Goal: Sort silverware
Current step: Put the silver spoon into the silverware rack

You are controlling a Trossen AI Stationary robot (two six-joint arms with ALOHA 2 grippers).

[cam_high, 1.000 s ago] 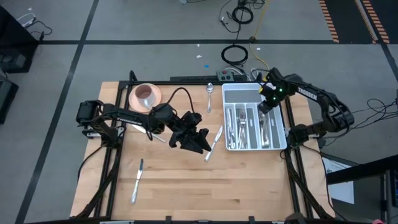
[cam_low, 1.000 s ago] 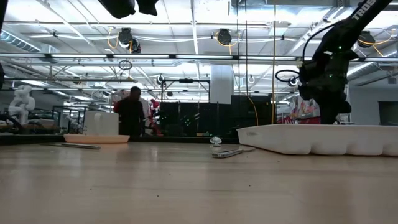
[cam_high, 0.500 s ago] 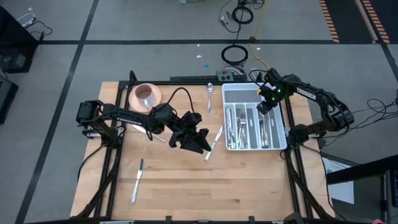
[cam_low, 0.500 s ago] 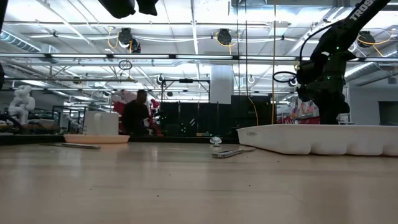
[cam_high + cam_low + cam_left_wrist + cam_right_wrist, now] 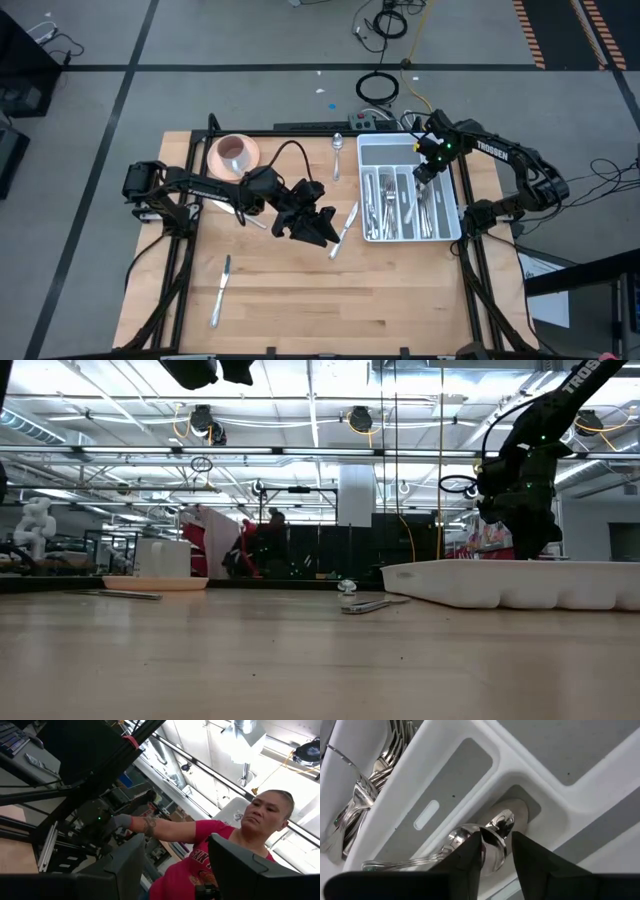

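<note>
Right now my right gripper jaws stand slightly apart over a spoon in the tray compartment second from its right edge; lifting crooked could drag it back out.

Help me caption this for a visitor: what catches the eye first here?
The white tray at the table's right, packed with silverware, with the right claw low over its second compartment from the right above a spoon. The left claw hangs mid-table beside a stray knife.
</note>
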